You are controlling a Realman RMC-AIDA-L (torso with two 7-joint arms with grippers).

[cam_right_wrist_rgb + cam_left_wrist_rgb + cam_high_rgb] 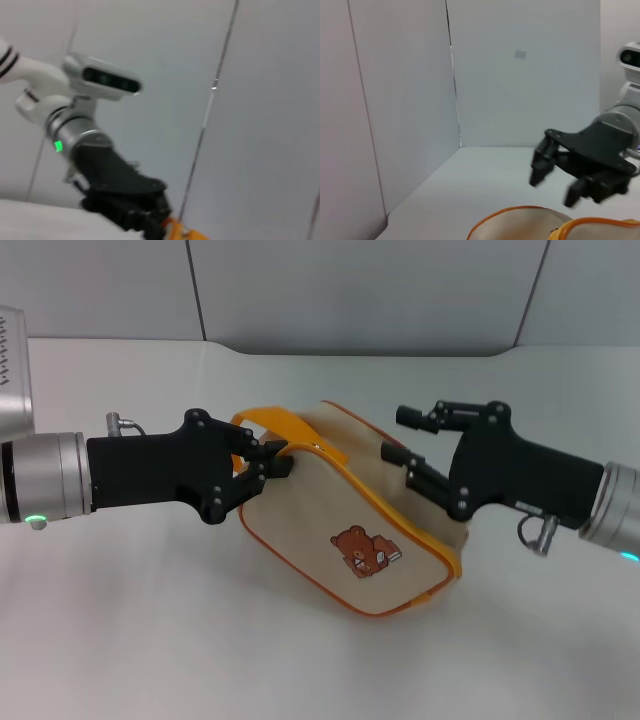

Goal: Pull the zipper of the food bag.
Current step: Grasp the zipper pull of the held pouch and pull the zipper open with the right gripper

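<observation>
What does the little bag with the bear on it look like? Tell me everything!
The food bag is a small boxy beige pouch, cloth by its look, edged in orange, with a brown bear picture on its side. It sits tilted on the white table. The left gripper pinches its orange-trimmed top edge; the right gripper hangs open at its other end.

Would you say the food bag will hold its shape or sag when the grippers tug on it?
The food bag is probably soft: its canvas top dips unevenly. It looks light, so it may slide on the table unless the right gripper braces it while the left gripper pulls.
</observation>
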